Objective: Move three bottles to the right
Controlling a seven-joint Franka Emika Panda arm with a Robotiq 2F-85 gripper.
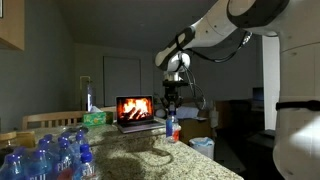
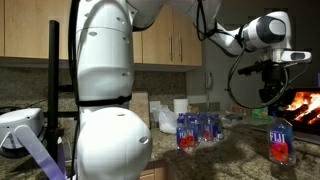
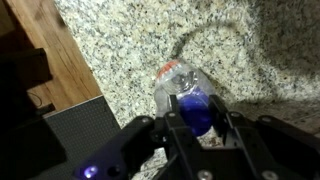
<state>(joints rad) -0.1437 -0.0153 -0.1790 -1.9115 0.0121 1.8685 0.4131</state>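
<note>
The pincer (image 1: 172, 106) hangs straight down over the bottle (image 1: 171, 128), its jaws part-closed and seemingly clamped on the neck, the bottle held upright above the counter (image 1: 140, 152) beside the laptop (image 1: 136, 110), well apart from the other bottles (image 1: 50, 155).

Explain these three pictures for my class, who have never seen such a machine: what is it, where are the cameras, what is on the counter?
The white machine is a robot arm ending in a gripper with two jaws. Two pictures come from cameras in the room; the third looks down from the wrist. On the granite counter stand a group of water bottles and a laptop showing a fire; one bottle apart is held above the counter. The jaws grip that bottle.
</note>
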